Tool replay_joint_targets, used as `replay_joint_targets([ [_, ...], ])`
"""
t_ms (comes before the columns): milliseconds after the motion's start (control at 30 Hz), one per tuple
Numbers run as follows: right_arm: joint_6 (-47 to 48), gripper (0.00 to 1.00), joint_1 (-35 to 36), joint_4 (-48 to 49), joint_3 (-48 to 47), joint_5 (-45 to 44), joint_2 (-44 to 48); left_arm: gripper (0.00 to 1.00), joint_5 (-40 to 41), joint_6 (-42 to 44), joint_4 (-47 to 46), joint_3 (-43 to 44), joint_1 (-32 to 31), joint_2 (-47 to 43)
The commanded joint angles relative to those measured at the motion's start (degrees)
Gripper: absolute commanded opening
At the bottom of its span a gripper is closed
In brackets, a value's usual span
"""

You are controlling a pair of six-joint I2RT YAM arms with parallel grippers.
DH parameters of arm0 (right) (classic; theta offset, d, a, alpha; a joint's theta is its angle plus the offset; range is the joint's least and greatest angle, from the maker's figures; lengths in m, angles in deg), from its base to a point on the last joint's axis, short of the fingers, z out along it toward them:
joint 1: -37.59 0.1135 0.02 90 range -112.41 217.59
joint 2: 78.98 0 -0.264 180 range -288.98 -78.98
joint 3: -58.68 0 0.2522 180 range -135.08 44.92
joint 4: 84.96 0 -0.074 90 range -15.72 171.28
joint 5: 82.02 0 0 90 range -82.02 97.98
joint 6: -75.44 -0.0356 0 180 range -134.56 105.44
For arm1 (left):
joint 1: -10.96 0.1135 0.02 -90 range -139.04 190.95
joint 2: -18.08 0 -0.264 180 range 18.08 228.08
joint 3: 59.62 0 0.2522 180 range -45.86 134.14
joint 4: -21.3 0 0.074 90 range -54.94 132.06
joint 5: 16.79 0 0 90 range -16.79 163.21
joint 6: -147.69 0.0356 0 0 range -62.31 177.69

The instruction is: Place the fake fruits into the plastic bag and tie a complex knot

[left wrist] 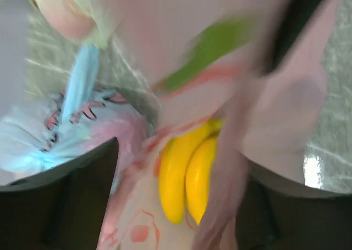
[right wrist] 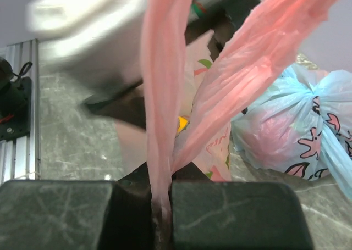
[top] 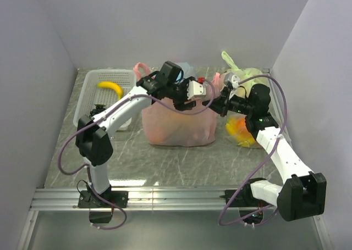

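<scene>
Thin translucent pink plastic bag (top: 179, 123), fruit-filled, standing on the grey marbled table (top: 165, 162) between the arms: right gripper (right wrist: 160, 206) clamped on one twisted handle (right wrist: 159, 85), left gripper (top: 204, 90) spread wide near the bag's mouth, unclamped; advisable to hold the right strand taut while the left closes squarely.

Centre of grey marbled table (top: 165, 162): translucent pink plastic bag (top: 179, 123), upright. Holds a pair of yellow plastic bananas (left wrist: 184, 176), side by side. Left rear of table, left of the pink bag: white perforated plastic basket (top: 88, 90). Contains a single yellow plastic banana (top: 110, 88). Just behind the pink bag: light blue knotted plastic bag (right wrist: 308, 118). Right rear corner: pale green plastic bag (top: 250, 77). In front of that, just right of the pink bag: yellow-orange plastic bag (top: 241, 130).
</scene>
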Motion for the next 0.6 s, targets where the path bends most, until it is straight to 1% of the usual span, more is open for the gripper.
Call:
replay_joint_targets([
  [0, 2.27, 0.0, -0.8, 2.32, -0.05, 1.47, 1.56, 0.7, -6.55, 3.71, 10.29, 6.29, 4.77, 4.27],
  [33, 2.88, 0.0, -0.89, 1.88, -0.05, 1.56, 1.47, 0.54, -6.91, 3.88, 14.13, 8.82, 5.83, 6.45],
  [100, 3.24, 0.0, -1.06, 1.88, 0.04, 0.95, 0.94, 0.3, -7.96, 4.5, 17.67, 11.38, 6.54, 8.31],
  [133, 2.72, 0.0, -1.15, 2.14, 0.12, 0.59, 0.59, 0.14, -9.88, 4.41, 19.34, 13.14, 7.24, 9.63],
  [167, 0.97, 0.0, -1.32, 2.4, -0.22, 0.07, 0.15, 0.06, -11.03, 4.5, 22.05, 13.5, 7.42, 9.99],
  [200, 0.0, 0.0, -1.33, 2.49, -0.4, -0.81, -1.07, 0.0, -11.91, 4.32, 22.51, 13.16, 7.51, 9.9],
  [233, -1.4, 0.0, -1.41, 2.58, -0.75, -3.69, -1.6, 0.0, -13.14, 2.49, 22.0, 10.2, 7.6, 8.51],
  [267, -4.72, 0.0, -1.33, 2.93, -1.1, -5.72, -3.09, 0.0, -13.76, 1.43, 18.69, 7.64, 7.6, 7.28],
  [300, -7.71, 0.0, -1.41, 2.32, -1.63, -7.74, -3.97, 0.0, -14.2, -0.14, 16.3, 1.44, 7.6, 4.22],
  [333, -10.09, 0.0, -1.41, 1.36, -2.07, -12.81, -5.03, 0.0, -14.82, -3.73, 12.89, -2.02, 7.51, 2.71],
  [367, -14.9, 0.0, -1.33, 0.31, -3.29, -13.73, -6.25, 0.0, -14.56, -5.77, 9.63, -5.36, 7.42, 1.13],
  [400, -16.95, 0.0, -1.41, -2.05, -3.91, -14.69, -9.05, 0.0, -14.3, -7.35, 3.42, -11.13, 7.25, -1.24],
  [433, -18.89, 0.0, -1.33, -3.21, -4.35, -16.88, -10.38, 0.0, -13.95, -9.98, 1.01, -13.54, 6.64, -1.96],
  [467, -23.08, 0.0, -1.41, -3.83, -4.97, -17.42, -13.1, 0.0, -13.07, -10.87, -0.84, -15.39, 6.37, -2.57],
  [500, -24.52, 0.0, -1.33, -5.57, -5.15, -17.95, -14.34, 0.0, -13.24, -11.32, -3.12, -18.37, 6.19, -2.93],
  [567, -27.15, 0.0, -1.41, -6.56, -5.41, -18.92, -16.28, 0.0, -12.8, -12.9, -4.89, -20.76, 5.66, -2.93],
])
